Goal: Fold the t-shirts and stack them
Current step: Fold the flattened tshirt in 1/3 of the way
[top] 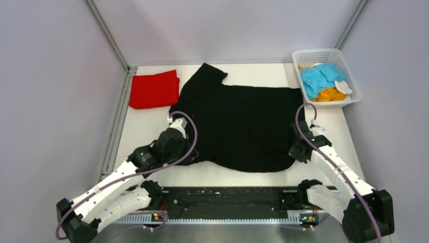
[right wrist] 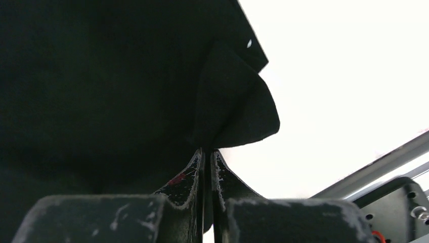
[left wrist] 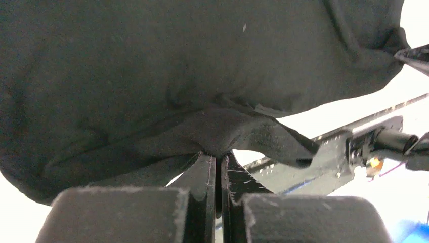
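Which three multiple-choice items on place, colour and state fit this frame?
1. Where does the folded bright red cloth t-shirt lie? A) off the table B) on the white table, left of the large black cloth t-shirt C) in a gripper
2. The white plastic mesh basket holds: A) light blue cloth and orange cloth B) red cloth C) nothing
3. The left gripper and right gripper are: A) both open B) both shut on the black t-shirt C) one open
B: the top view shows it there. A: both colours show inside. B: each wrist view shows black cloth pinched.
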